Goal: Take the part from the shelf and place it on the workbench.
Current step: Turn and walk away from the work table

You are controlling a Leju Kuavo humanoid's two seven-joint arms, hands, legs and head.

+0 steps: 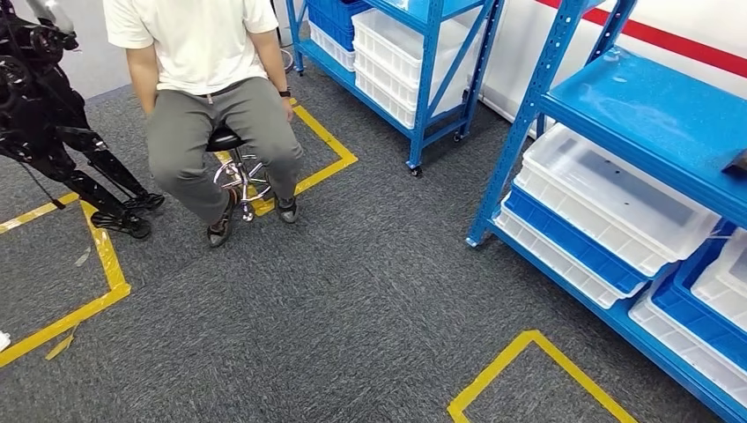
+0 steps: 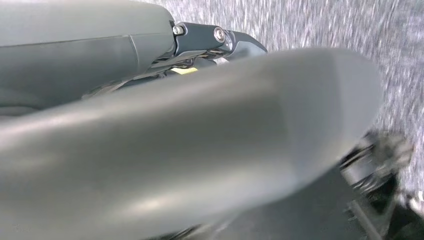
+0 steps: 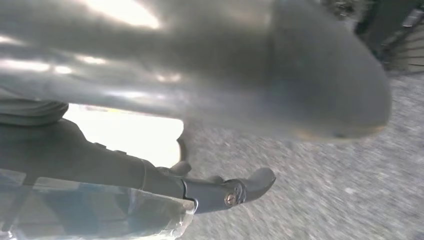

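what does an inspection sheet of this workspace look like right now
surface: grey carpet floor with yellow tape squares
job's things: blue shelf with white bins
clutter: nothing seen
hands: left hand blurred, grip unclear; right hand has clear plastic wrap on a finger
cables: nothing seen
surroundings: seated person on a stool, black robot, second shelf

Left robot hand (image 2: pixel 200 145): smooth grey thumb, dark finger w/ silver screws.
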